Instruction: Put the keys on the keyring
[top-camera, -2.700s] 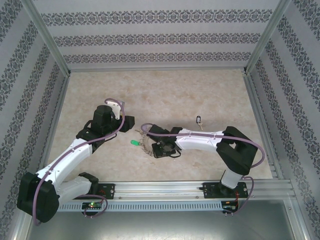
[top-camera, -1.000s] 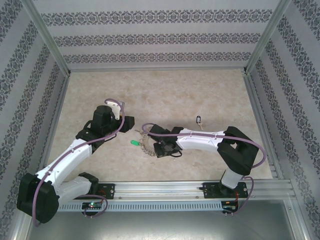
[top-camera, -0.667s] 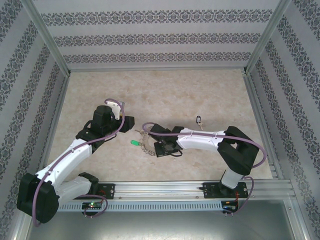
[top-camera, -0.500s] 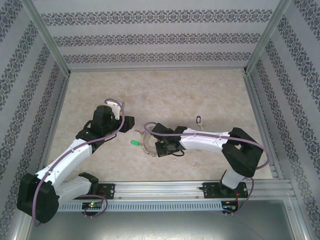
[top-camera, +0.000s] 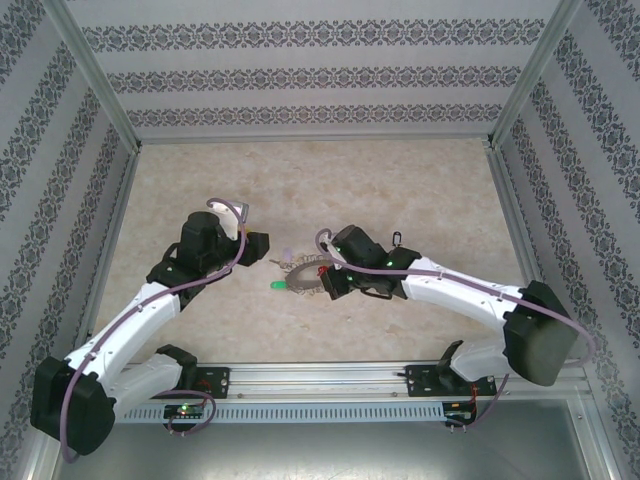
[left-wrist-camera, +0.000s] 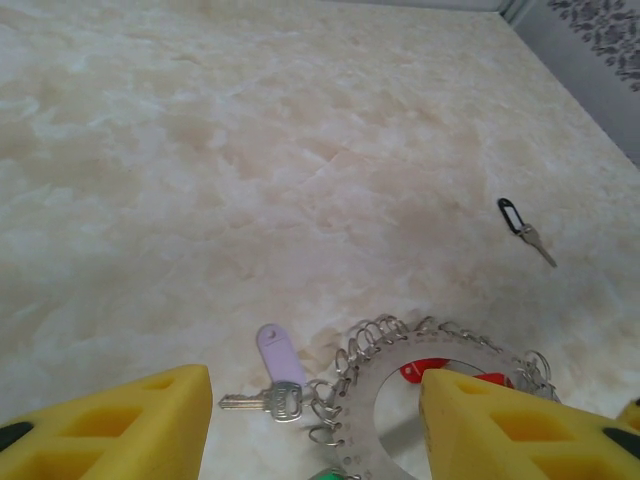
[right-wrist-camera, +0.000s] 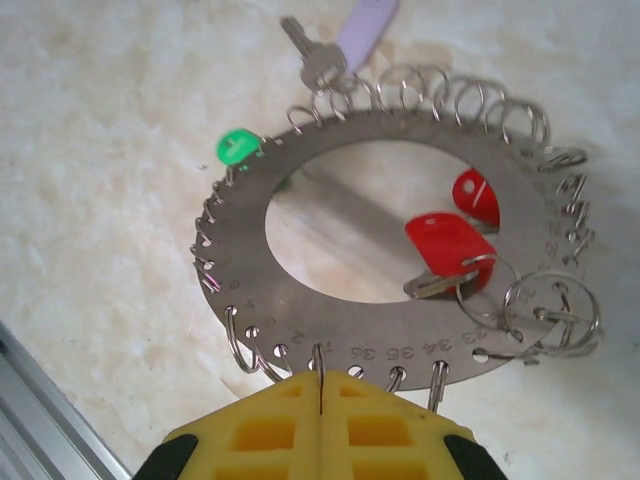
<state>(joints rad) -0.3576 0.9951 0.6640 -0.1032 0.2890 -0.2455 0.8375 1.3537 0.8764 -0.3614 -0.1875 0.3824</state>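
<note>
Keyring (right-wrist-camera: 330, 322) is now clamped at its rim by the right gripper (right-wrist-camera: 320, 385) and carried nearer the left gripper (left-wrist-camera: 315, 420), jaws apart, ready for threading.

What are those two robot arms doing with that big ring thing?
They are putting keys on a keyring. The right gripper is pinched shut on the rim of the keyring. The left gripper is open, close beside the ring. Two red keys sit at the ring's hole and seem hooked on its wire loops. A lilac-tagged key and a green tag hang from the rim. A black key lies apart on the table.
</note>
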